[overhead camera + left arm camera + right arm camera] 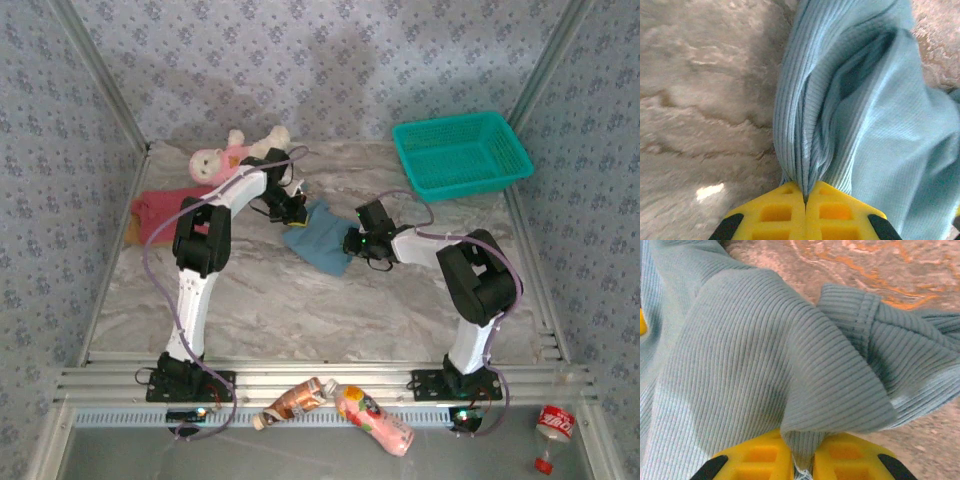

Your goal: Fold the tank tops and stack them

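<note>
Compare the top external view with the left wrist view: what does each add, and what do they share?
Top external adds the teal basket, the plush doll, a dark red tank top and the right gripper. Left wrist adds how the left gripper pinches shut on a ribbed fold. Shared: the blue tank top on the marbled table.

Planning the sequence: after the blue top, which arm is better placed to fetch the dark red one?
Left, probably. The dark red top lies on the left, beside the left arm; the right arm is farther off.

bare tabletop (320, 300) in front, red tank top (160, 208) left, doll (225, 157), basket (470, 183) behind
</note>
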Motion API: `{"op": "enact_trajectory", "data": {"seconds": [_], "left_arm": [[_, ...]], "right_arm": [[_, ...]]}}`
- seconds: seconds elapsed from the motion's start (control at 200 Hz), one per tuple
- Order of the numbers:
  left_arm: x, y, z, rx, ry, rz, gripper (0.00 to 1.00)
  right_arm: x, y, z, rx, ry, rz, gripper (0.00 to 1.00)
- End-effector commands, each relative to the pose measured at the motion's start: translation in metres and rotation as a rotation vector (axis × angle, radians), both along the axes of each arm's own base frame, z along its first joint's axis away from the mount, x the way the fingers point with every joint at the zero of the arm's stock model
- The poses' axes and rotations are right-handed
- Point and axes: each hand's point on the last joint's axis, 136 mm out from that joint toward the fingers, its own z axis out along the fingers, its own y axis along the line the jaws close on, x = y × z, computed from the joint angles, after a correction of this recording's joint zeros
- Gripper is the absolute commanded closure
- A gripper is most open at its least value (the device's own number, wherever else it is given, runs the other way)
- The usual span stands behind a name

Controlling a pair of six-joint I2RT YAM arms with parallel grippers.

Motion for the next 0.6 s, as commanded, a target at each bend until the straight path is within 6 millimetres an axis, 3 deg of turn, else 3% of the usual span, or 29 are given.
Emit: {"op": "enact_trajectory", "data": {"seconds": [0.0,0.16,0.295,0.5,0.595], "left_arm": [[-0.002,0.017,0.039,-0.022,-0.040,0.042,1.00],[-0.004,0.033,0.046,-0.038,-0.036,0.077,1.00],[-0.017,0.034,0.036,-0.027,0.025,0.071,0.95],[-0.026,0.029,0.026,-0.077,0.039,0.101,0.66],[-0.026,0.027,0.029,-0.115,0.031,0.118,0.58]], "right_arm": [[0.005,0.019,0.008,0.036,-0.022,0.044,0.86],[0.004,0.026,0.005,0.043,-0.015,0.056,0.87],[0.003,0.030,0.005,0.034,-0.011,0.082,0.88],[-0.003,0.027,0.003,0.022,0.004,0.088,0.88],[-0.005,0.026,0.002,0.024,0.008,0.090,0.89]]}}
